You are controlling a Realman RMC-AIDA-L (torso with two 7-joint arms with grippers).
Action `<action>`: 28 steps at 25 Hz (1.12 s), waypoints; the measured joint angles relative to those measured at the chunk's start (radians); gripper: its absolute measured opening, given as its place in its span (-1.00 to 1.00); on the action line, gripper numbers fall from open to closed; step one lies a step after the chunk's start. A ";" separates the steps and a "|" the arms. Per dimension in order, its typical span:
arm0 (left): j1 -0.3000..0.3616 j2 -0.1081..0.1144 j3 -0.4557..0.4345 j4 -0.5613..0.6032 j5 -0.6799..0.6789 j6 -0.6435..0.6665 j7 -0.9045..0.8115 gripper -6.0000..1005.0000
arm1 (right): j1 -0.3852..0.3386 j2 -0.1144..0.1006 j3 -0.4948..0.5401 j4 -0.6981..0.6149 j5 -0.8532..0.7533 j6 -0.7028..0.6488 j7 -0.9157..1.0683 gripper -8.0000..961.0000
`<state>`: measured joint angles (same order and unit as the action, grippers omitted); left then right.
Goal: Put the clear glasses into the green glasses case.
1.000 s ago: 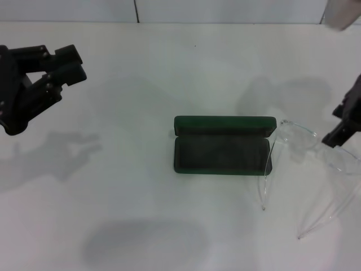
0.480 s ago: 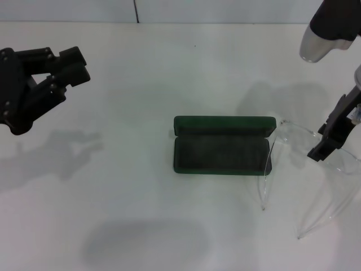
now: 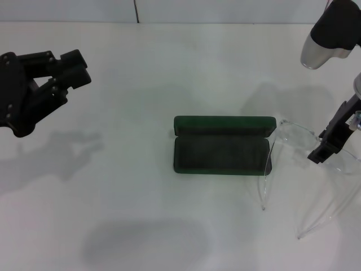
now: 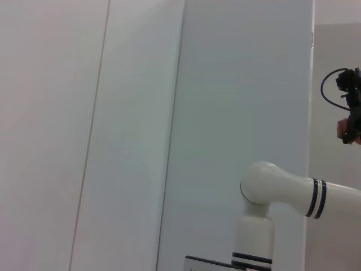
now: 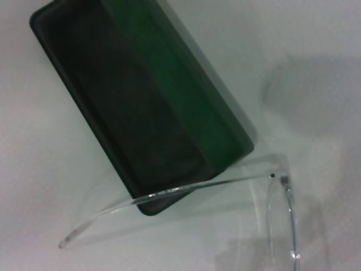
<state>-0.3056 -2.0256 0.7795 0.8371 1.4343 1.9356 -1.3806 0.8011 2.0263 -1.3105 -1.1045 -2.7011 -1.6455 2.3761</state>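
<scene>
The green glasses case lies open in the middle of the table, lid standing up at the back, dark lining showing. The clear glasses lie just to its right, their long arms reaching toward the front edge. My right gripper hangs over the right lens, one dark finger low above it. The right wrist view looks down on the case with a clear glasses arm crossing its corner. My left gripper is parked high at the far left, shut and empty.
White tabletop all around, with soft shadows on it. My right arm's white link hangs over the back right corner. The left wrist view shows wall panels, a white arm joint and something dark with a cable at the right edge.
The right gripper has come down over the glasses' right lens; its white arm link has entered at top right. The left gripper drifted slightly.
</scene>
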 joint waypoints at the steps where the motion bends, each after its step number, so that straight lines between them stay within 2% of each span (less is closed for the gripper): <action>1: 0.000 0.000 0.000 -0.001 0.000 0.000 0.000 -0.61 | -0.002 0.000 0.000 0.000 0.000 0.002 0.000 0.20; 5: 0.000 0.001 0.000 -0.001 0.000 -0.001 0.001 -0.61 | -0.006 -0.001 0.001 0.003 -0.002 0.016 0.000 0.13; 15: -0.005 0.007 -0.004 -0.029 0.000 -0.005 0.027 -0.62 | -0.029 -0.006 -0.009 0.002 -0.003 0.056 -0.008 -0.73; 22: -0.005 0.013 -0.005 -0.053 -0.004 -0.004 0.029 -0.62 | -0.067 -0.007 -0.009 -0.060 0.006 0.029 -0.010 -0.79; 28: 0.005 0.009 -0.005 -0.053 -0.010 0.003 0.029 -0.62 | -0.147 -0.008 0.015 -0.208 0.060 -0.054 -0.010 -0.79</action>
<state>-0.3011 -2.0168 0.7746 0.7838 1.4244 1.9383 -1.3514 0.6541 2.0179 -1.2959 -1.3121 -2.6409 -1.6993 2.3658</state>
